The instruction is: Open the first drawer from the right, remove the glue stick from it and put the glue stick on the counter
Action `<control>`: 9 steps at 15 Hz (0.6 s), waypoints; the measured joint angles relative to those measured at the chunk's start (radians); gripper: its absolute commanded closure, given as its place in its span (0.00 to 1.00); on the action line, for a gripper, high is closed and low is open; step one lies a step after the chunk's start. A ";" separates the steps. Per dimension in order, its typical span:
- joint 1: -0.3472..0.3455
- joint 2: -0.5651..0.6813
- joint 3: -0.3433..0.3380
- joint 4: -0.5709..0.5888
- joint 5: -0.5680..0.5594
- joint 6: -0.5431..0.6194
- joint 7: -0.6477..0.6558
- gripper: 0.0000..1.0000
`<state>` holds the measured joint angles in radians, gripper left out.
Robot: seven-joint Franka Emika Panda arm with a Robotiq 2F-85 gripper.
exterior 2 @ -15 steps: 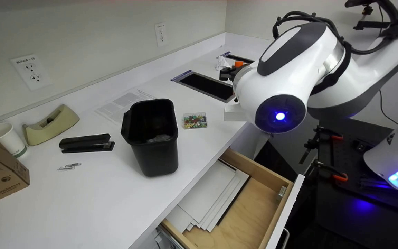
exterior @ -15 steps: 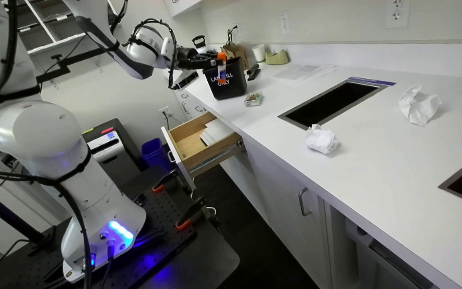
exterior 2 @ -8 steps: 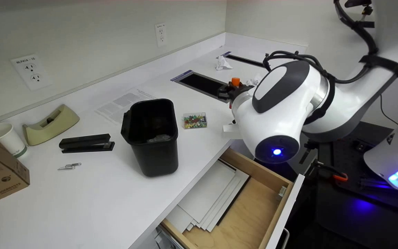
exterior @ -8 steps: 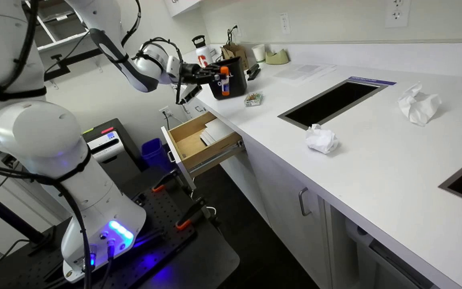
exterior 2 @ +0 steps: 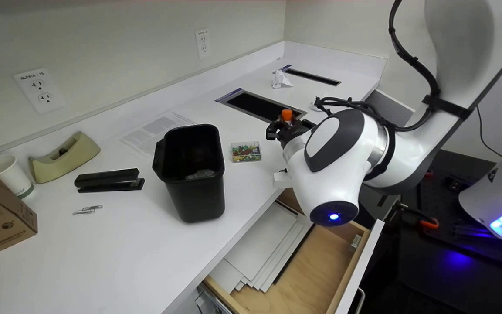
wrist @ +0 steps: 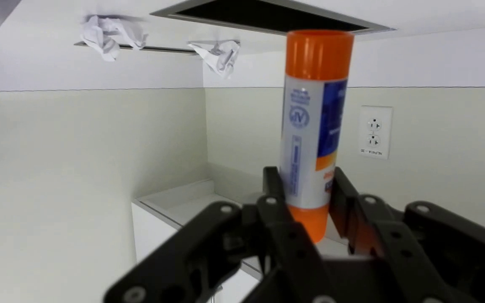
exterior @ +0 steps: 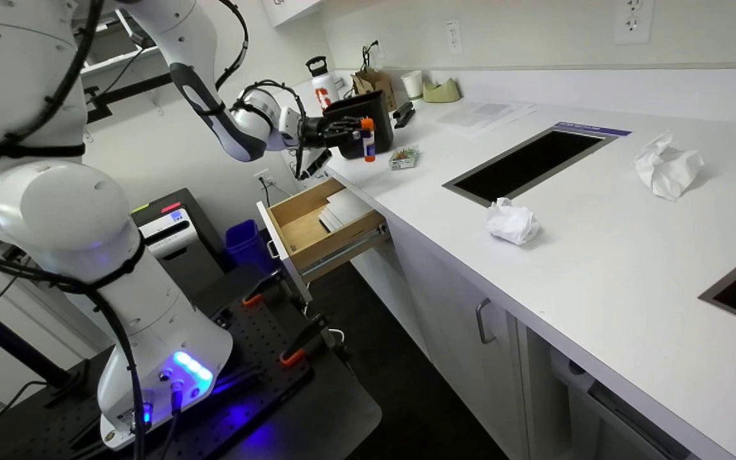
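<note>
The Robotiq gripper is pinching the orange-capped glue stick from both sides, near one end. The glue stick is hanging upright in the air near the front edge of the white counter. The white-fronted drawer is standing open, with pale flat boards lying inside, while a pushpin box is resting beside a black wastebasket.
</note>
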<state>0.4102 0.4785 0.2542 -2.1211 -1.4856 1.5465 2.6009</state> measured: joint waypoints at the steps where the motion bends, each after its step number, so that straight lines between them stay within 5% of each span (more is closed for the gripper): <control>1: -0.001 0.013 0.000 0.010 -0.020 0.000 0.000 0.92; 9: -0.034 0.082 0.000 0.020 -0.078 0.016 0.000 0.92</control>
<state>0.3765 0.5610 0.2541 -2.1006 -1.5638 1.5624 2.6009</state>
